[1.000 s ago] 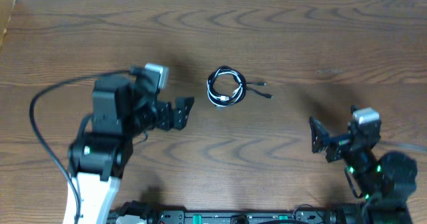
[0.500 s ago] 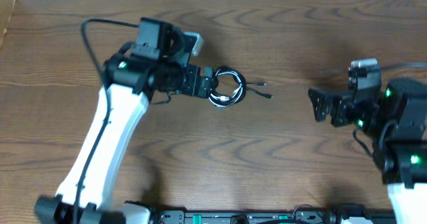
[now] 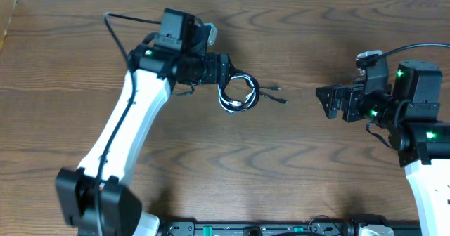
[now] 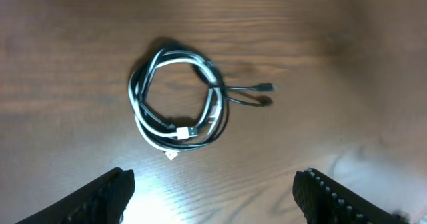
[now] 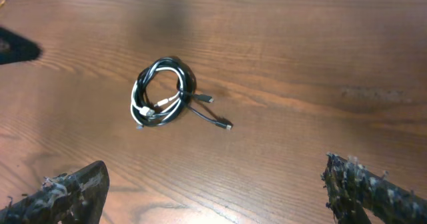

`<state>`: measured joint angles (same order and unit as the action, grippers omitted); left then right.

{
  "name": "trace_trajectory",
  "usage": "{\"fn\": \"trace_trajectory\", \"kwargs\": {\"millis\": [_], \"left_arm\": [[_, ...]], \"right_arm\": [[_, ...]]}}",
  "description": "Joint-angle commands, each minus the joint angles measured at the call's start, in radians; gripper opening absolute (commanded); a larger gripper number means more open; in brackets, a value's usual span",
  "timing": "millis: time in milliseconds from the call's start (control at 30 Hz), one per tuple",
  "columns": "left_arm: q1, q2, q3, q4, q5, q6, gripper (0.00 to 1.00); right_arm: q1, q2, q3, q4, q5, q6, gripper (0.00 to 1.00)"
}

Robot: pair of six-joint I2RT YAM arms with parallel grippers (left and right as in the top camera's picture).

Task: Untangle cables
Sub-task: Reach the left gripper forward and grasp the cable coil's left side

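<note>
- Black and white cables [image 3: 237, 93] lie wound together in one small ring-shaped bundle, flat on the wooden bench [image 3: 316, 25].
- Two black plug ends [image 4: 265, 87] trail out of the bundle side by side, on the side facing the right arm. A white plug [image 4: 189, 131] lies inside the ring, along its near arc as the left wrist camera sees it.
- Left hand [image 3: 225, 71]: positioned just beside the bundle, on the side away from the black plug ends. Its fingers are spread wide with nothing between them. The left wrist view shows the bundle ahead of both fingers and apart from them.
- Right hand [image 3: 323, 102]: positioned well apart from the bundle, beyond the black plug ends, and pointed toward it. Its fingers are also spread wide and hold nothing.
- Step in hand (judgement): approach for a first grasp. The ring is intact, so no strand is separated yet.
- Next move (judgement): the left hand must descend onto the ring and close on one colour only. The right hand can then take a free black plug end and draw it away from the bundle. The cords are thin and lie flat, so the fingertips must reach the bench surface.
- Containers: none appears in any view. The bundle rests directly on the bench.
</note>
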<state>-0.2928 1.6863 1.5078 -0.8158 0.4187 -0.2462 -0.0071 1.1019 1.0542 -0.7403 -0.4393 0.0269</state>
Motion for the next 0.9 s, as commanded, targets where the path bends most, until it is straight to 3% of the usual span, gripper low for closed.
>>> {"fn": "trace_trajectory", "kwargs": {"millis": [0, 233, 500, 867], "left_arm": [[-0.025, 0.079, 0.072, -0.045, -0.102, -0.148, 0.8], [-0.125, 0.201, 0.118, -0.13, -0.363, -0.392, 0.63], [-0.151, 0.378, 0.118, -0.126, -0.378, -0.513, 0.53], [-0.153, 0.48, 0.117, -0.053, -0.283, -0.565, 0.51]], "right_arm": [[0.008, 0.007, 0.016, -0.001, -0.023, 0.01, 0.99], [0.008, 0.011, 0.015, -0.002, -0.022, 0.01, 0.99], [0.009, 0.011, 0.014, -0.042, -0.013, 0.01, 0.99], [0.009, 0.011, 0.013, -0.068, 0.022, 0.01, 0.99]]}}
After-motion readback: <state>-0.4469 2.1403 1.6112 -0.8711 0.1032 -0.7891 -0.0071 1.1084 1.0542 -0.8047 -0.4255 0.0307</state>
